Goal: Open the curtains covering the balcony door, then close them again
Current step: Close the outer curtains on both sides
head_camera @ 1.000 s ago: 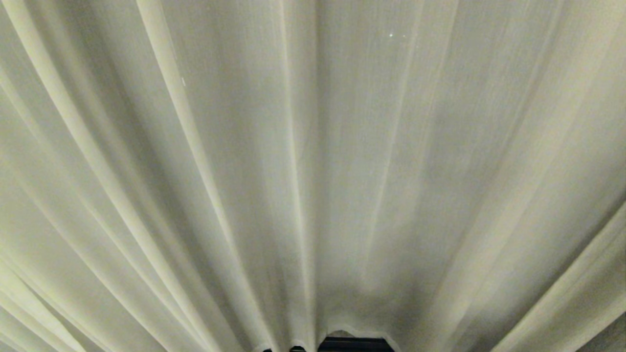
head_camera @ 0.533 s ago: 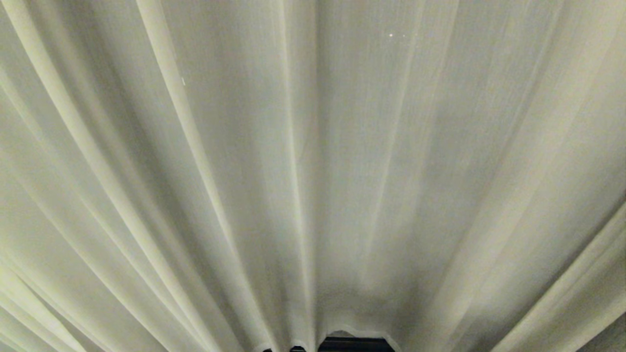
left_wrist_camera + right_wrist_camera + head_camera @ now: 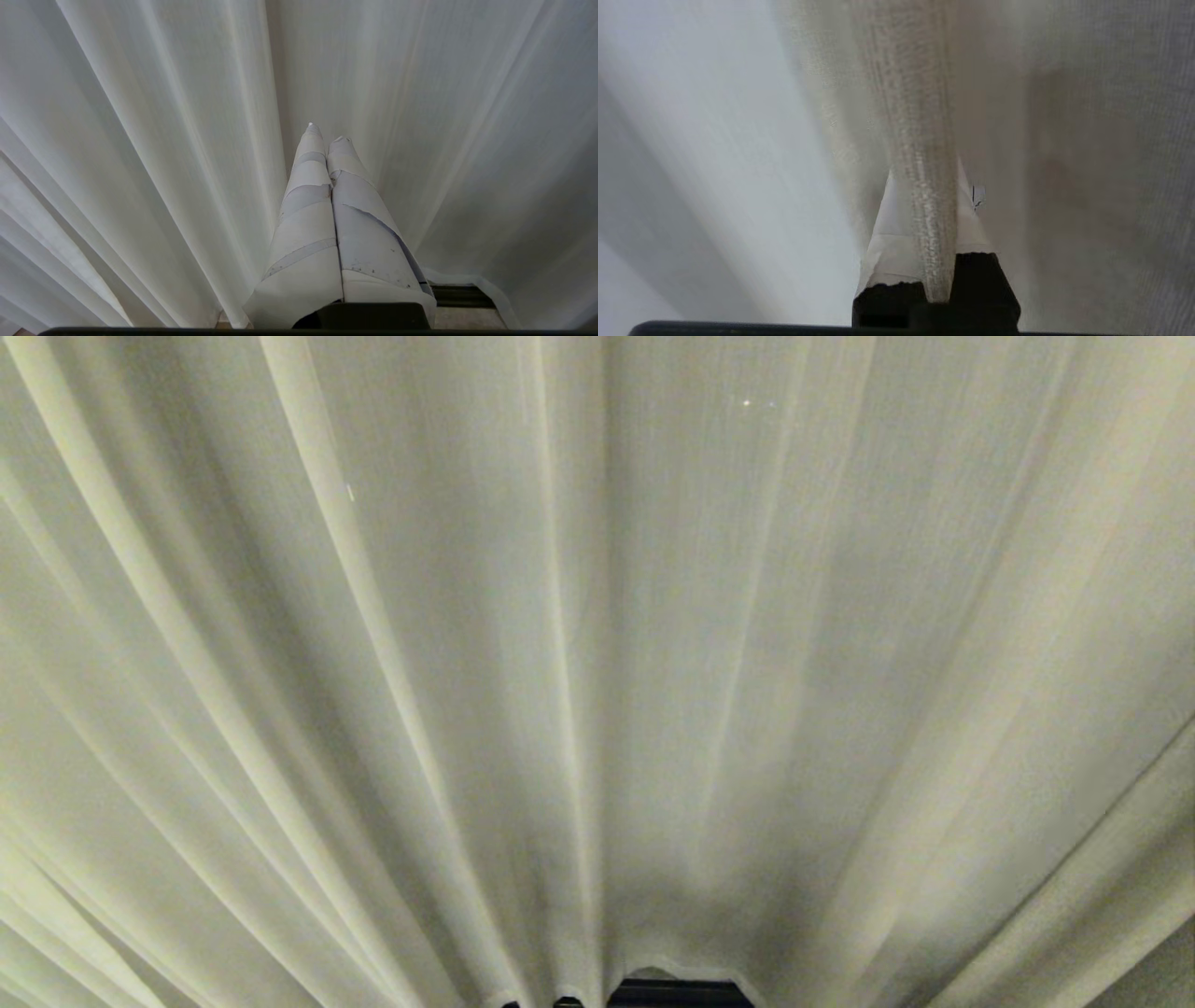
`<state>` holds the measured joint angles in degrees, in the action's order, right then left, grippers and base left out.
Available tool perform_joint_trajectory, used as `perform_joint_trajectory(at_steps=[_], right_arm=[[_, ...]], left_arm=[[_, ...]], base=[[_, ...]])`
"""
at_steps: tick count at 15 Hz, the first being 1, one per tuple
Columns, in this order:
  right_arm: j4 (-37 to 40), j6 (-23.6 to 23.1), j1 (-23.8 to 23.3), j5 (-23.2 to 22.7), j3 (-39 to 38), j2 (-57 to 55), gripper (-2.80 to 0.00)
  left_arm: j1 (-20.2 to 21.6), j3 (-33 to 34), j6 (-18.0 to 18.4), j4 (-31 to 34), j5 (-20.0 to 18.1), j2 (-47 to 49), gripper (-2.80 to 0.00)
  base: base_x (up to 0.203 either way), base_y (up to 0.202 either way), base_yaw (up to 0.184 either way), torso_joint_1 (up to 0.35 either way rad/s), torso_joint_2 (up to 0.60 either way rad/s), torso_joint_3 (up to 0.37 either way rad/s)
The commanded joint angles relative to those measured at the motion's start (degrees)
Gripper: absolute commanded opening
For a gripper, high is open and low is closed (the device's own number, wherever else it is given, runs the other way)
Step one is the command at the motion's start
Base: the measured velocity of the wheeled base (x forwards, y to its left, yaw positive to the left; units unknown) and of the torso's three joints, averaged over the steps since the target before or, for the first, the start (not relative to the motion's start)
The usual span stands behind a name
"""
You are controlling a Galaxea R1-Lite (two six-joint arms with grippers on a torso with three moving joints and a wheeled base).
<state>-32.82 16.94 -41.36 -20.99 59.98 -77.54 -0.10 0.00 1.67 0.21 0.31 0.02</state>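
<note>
Head view is filled edge to edge by the curtains [image 3: 597, 644]: thin off-white sheer hanging in vertical pleats that fan outward toward the lower corners. At the bottom centre the hem lifts over a small gap showing a dark strip [image 3: 677, 992], too little of it visible to identify. Neither arm appears in the head view. My right end effector [image 3: 927, 219] is clamped shut on a narrow fold of coarser woven curtain fabric, the fold running between the two taped fingers [image 3: 889, 233] and up out of view. My left end effector [image 3: 327, 135] sits just in front of the sheer with its taped fingers pressed together, holding nothing; I cannot tell whether the tips touch the cloth.
</note>
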Motion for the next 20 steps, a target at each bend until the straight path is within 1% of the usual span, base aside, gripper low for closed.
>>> perform_joint_trajectory(at_steps=[1,3,5,9,11,12,15,16,18,20], right_arm=[[-0.32,0.11,1.54,-0.34,-0.12,2.07,-2.80],[-0.02,0.11,3.42,-1.36,-0.21,3.71,-2.80],[0.32,0.09,6.56,-1.66,-0.40,5.73,-2.80],[0.47,-1.09,16.85,-1.46,-2.87,11.00,-2.80],[0.48,-5.18,22.10,-1.34,-5.44,13.14,-2.80],[0.47,-7.50,25.48,-1.29,-6.65,14.07,-2.80],[0.44,-13.31,33.67,-1.25,-8.47,15.17,-2.80],[0.46,-16.35,35.79,-1.25,-9.24,15.14,-2.80],[0.23,-22.12,37.91,-1.24,-10.43,13.80,-2.80],[-0.15,-24.01,40.56,-0.95,-10.50,12.25,-2.80]], left_arm=[[0.01,0.00,0.00,0.06,0.04,-0.02,-2.80],[0.01,0.00,0.05,0.06,0.04,-0.02,-2.80],[0.01,0.00,0.09,-0.02,0.04,-0.02,-2.80],[0.01,0.00,0.00,-0.02,0.04,-0.02,-2.80],[0.01,0.00,0.00,-0.03,0.04,-0.02,-2.80],[0.01,0.00,0.09,-0.03,0.04,-0.02,-2.80],[0.01,0.00,0.09,0.06,0.04,-0.02,-2.80],[0.01,0.00,0.09,0.06,0.04,-0.02,-2.80],[0.06,0.00,0.04,0.01,0.04,-0.02,-2.80],[0.01,0.00,0.00,0.02,0.04,-0.02,-2.80]], base=[[0.000,0.000,0.000,0.000,0.00,0.000],[0.000,0.000,0.000,0.000,0.00,0.000],[0.000,0.000,0.000,0.000,0.00,0.000],[0.000,0.000,0.000,0.000,0.00,0.000],[0.000,0.000,0.000,0.000,0.00,0.000],[0.000,0.000,0.000,0.000,0.00,0.000],[0.000,0.000,0.000,0.000,0.00,0.000],[0.000,0.000,0.000,0.000,0.00,0.000],[0.000,0.000,0.000,0.000,0.00,0.000],[0.000,0.000,0.000,0.000,0.00,0.000]])
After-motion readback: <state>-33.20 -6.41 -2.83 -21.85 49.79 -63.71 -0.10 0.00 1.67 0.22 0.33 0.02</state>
